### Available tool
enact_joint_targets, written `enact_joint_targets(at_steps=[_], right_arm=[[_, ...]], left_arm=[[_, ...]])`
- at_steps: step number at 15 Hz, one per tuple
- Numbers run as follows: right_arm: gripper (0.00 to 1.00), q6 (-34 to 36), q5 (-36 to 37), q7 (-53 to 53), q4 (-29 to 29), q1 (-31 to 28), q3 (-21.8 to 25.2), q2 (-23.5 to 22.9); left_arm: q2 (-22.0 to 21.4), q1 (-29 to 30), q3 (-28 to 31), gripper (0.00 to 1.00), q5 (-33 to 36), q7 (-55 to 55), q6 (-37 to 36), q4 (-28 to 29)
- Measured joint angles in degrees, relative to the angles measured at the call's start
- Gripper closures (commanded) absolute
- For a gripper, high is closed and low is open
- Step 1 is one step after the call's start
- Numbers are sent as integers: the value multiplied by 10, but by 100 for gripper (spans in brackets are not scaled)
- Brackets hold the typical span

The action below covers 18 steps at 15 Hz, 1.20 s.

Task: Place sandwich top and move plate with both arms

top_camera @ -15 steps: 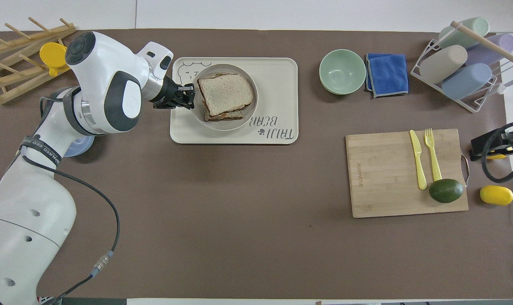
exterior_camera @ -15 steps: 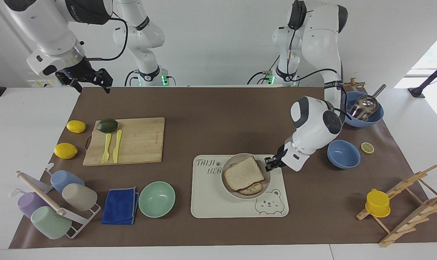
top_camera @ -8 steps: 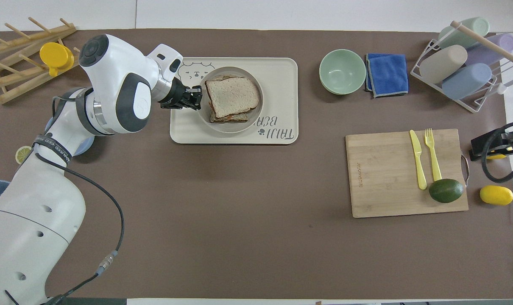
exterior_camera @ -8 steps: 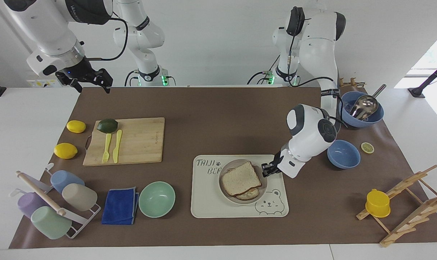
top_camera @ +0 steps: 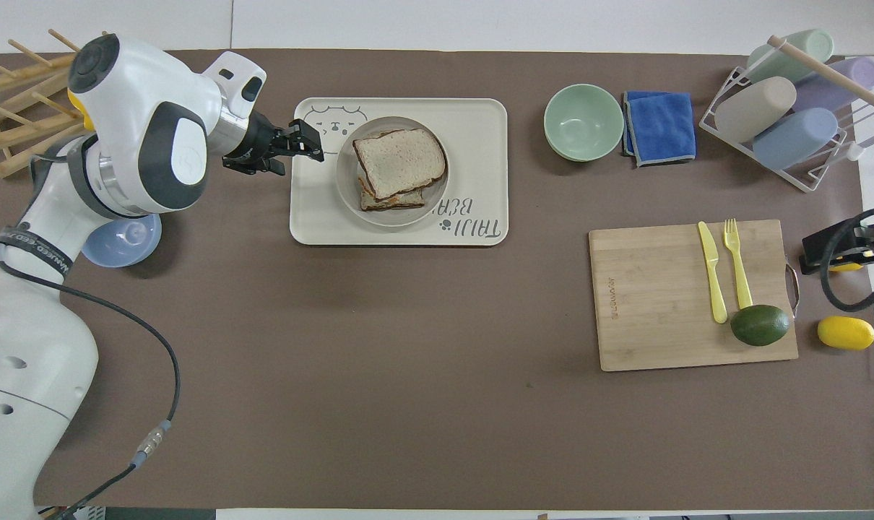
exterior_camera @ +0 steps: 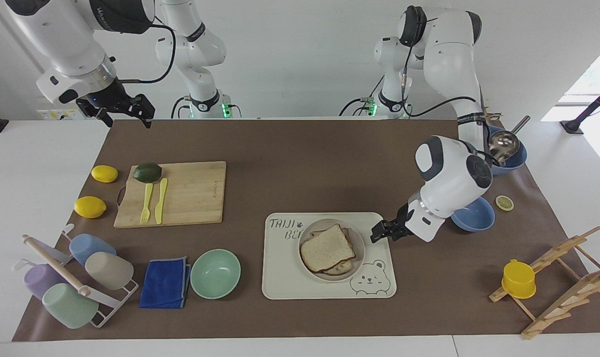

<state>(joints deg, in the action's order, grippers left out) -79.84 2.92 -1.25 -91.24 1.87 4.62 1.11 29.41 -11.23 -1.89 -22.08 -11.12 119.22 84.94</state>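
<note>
The sandwich top (exterior_camera: 327, 247) lies on the lower slice on the round plate (exterior_camera: 361, 246). The plate stands on the cream bear tray (exterior_camera: 280, 277). In the overhead view the sandwich top (top_camera: 399, 153) covers most of the plate (top_camera: 437, 201). My left gripper (exterior_camera: 381, 231) is open and empty, just off the plate's rim toward the left arm's end, over the tray's edge; it also shows in the overhead view (top_camera: 301, 142). My right gripper (exterior_camera: 126, 113) waits open over the table, at the right arm's end.
A mint bowl (exterior_camera: 215, 273) and a blue cloth (exterior_camera: 165, 282) lie beside the tray. A cutting board (exterior_camera: 191, 196) holds an avocado, fork and knife. Two blue bowls (exterior_camera: 476, 218) sit by the left arm. A cup rack (exterior_camera: 77, 277) and a wooden rack (exterior_camera: 563, 277) stand at the table's ends.
The left gripper shifted the plate slightly on the tray, then let go of its rim and drew back toward the left arm's end. The right arm has not moved.
</note>
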Motion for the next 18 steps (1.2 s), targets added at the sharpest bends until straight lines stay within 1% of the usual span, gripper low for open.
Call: enact_joint_targets(at_steps=[2, 4, 6, 8, 12, 15, 16, 18], right_arm=[[0, 0, 0, 0, 0, 0, 0, 0], [0, 0, 0, 0, 0, 0, 0, 0], [0, 0, 0, 0, 0, 0, 0, 0], [0, 0, 0, 0, 0, 0, 0, 0], [0, 0, 0, 0, 0, 0, 0, 0], [0, 0, 0, 0, 0, 0, 0, 0], [0, 0, 0, 0, 0, 0, 0, 0], [0, 0, 0, 0, 0, 0, 0, 0]], left_arm=[[-39, 28, 5, 0, 5, 0, -26, 0], [-83, 49, 14, 0, 55, 2, -71, 0], [-125, 53, 19, 0, 113, 2, -119, 1], [-167, 54, 19, 0, 146, 2, -171, 1], [-251, 66, 24, 0, 172, 4, -287, 2], [-290, 66, 24, 0, 187, 16, -353, 13], [-297, 66, 24, 0, 187, 22, -362, 25], [-316, 66, 22, 0, 188, 33, -357, 72]])
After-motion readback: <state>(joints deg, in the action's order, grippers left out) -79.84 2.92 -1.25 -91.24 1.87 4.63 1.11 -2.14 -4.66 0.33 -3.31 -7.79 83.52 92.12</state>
